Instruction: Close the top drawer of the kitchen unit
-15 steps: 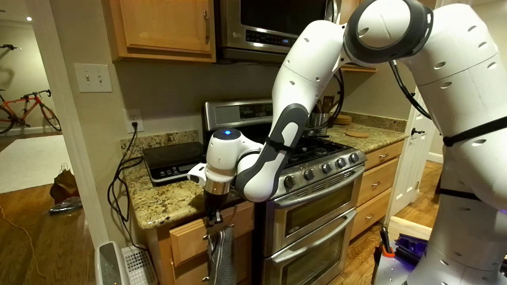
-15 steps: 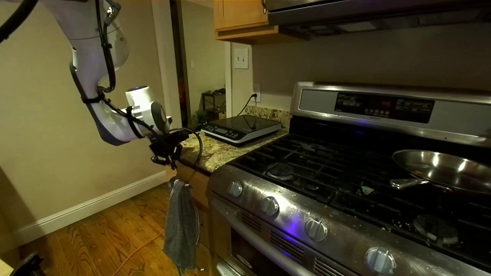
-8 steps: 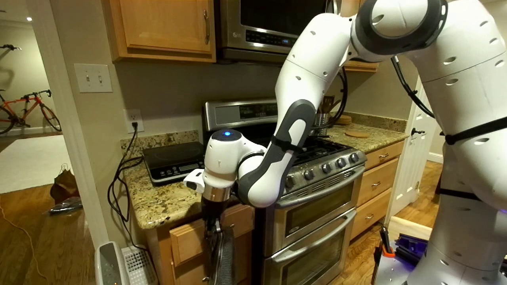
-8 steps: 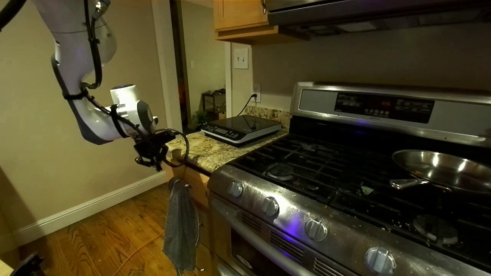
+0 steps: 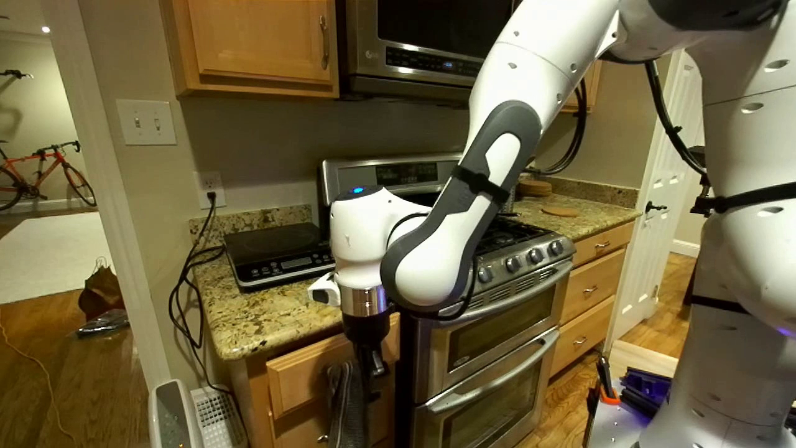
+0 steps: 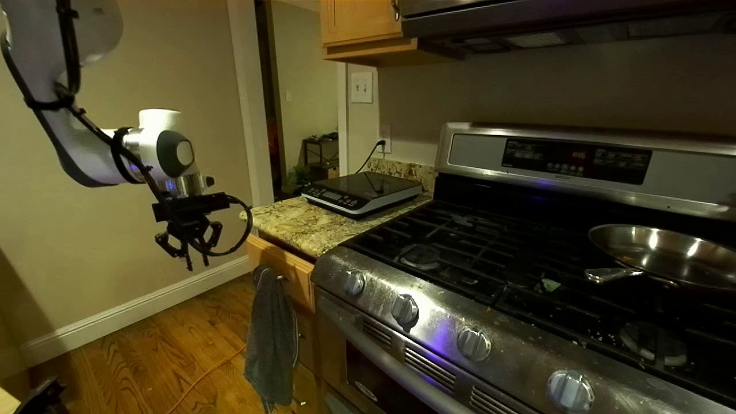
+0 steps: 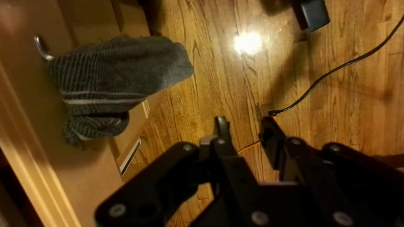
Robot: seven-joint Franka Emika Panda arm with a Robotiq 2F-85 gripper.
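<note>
The top drawer's light-oak front (image 5: 298,373) sits just under the granite countertop of the kitchen unit (image 5: 249,320), close to the cabinet face. A dark strip shows above its top edge; I cannot tell whether it is fully flush. The drawer front also shows in an exterior view (image 6: 300,287) and in the wrist view (image 7: 36,94). The knife tray inside is hidden. A grey towel (image 6: 273,339) hangs on the drawer's handle (image 7: 42,49). My gripper (image 6: 197,265) hangs pointing down in front of the drawer, clear of it. In the wrist view its fingertips (image 7: 245,121) are apart with nothing between.
The steel stove (image 6: 437,310) stands beside the unit, with a pan (image 6: 661,253) on top. A black induction cooktop (image 6: 362,192) sits on the countertop. A white appliance (image 5: 180,414) stands by the unit. Cords (image 7: 315,85) lie on the wood floor.
My gripper has moved back, away from the drawer front and the countertop edge. The drawer front and the countertop look the same.
</note>
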